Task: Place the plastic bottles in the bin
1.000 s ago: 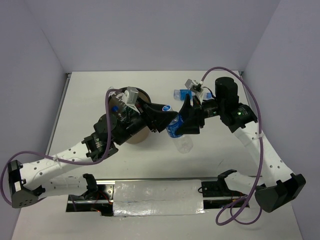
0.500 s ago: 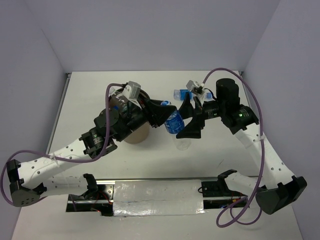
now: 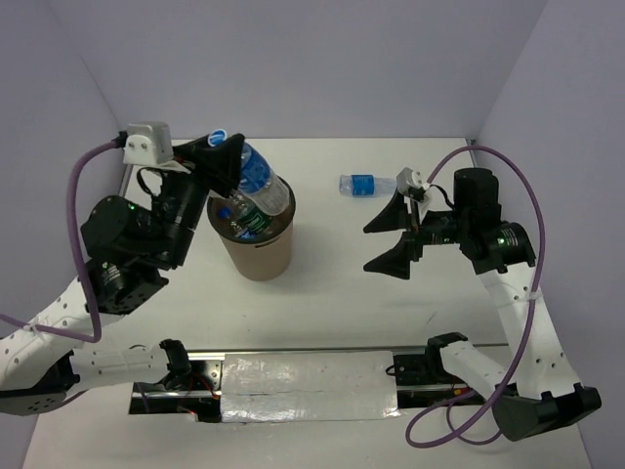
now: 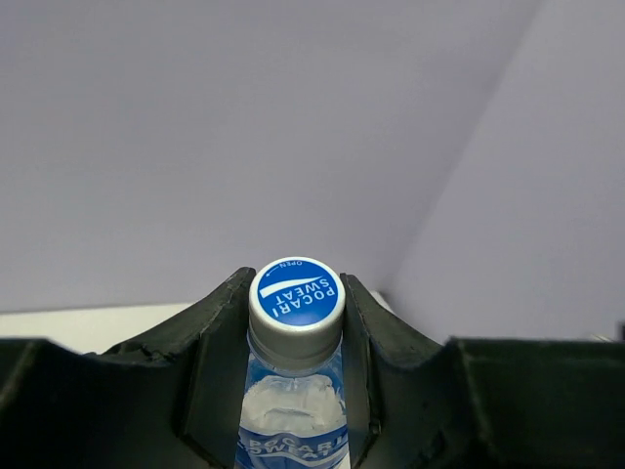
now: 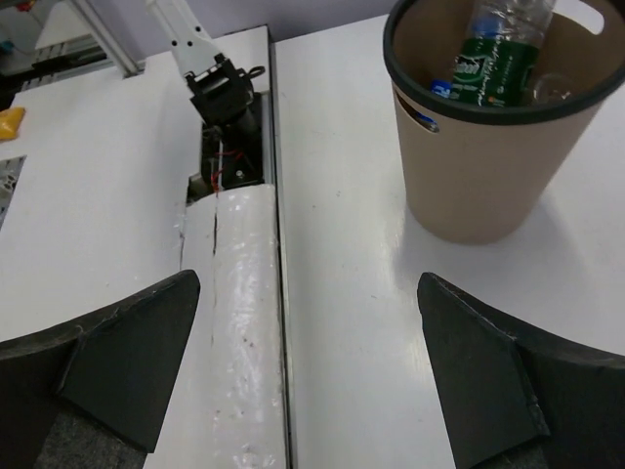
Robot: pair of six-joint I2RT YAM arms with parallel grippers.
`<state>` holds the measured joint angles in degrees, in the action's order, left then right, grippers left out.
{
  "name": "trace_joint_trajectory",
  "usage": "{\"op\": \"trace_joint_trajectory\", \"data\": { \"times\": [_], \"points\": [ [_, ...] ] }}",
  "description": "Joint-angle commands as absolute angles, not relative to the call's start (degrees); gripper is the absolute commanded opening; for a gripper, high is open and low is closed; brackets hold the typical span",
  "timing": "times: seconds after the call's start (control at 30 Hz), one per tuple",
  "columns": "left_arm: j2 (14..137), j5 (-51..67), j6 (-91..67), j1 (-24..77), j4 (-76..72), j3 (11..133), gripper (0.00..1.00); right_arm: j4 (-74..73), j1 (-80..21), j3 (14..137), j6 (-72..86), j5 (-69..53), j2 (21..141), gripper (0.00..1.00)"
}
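White tabletop (image 3: pixel 322 313) runs out from my bases under pale walls. Nearest, my right gripper (image 3: pixel 369 248) hangs over it, jaws spread wide and empty. Further out the bin (image 3: pixel 262 262) stands upright, a green-labelled bottle (image 5: pixel 493 63) already inside. Above its rim my left gripper (image 3: pixel 223 156) is clenched on the neck of a blue-labelled bottle (image 3: pixel 258 184), tilted base-down over the mouth. I judge this the drop: next, unclench. Beyond, a lone bottle (image 3: pixel 366 185) lies on its side, probably my right's job.
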<state>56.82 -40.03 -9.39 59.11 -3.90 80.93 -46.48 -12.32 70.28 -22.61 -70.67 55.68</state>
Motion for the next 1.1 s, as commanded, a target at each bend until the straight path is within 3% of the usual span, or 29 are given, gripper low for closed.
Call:
{"op": "trace_joint_trajectory", "data": {
  "times": [0.0, 0.43, 0.83, 1.07],
  "points": [
    [57.91, -49.04, 2.71, 58.71, -6.94, 82.88, 0.00, -52.90, -8.89, 71.28, -29.79, -71.98, 55.11, 1.00],
    [67.93, -38.94, -6.14, 47.03, -3.87, 75.16, 0.00, -63.01, -1.68, 72.16, -41.03, -73.12, 57.39, 1.00],
    [65.13, -28.22, -18.00, 42.81, -6.24, 56.44, 0.00, -68.64, 1.93, 72.60, -48.08, -74.00, 61.61, 1.00],
    [66.09, -23.47, -21.09, 41.66, -5.10, 53.00, 0.00, -68.38, 2.90, 72.77, -48.34, -73.56, 64.33, 1.00]
  ]
}}
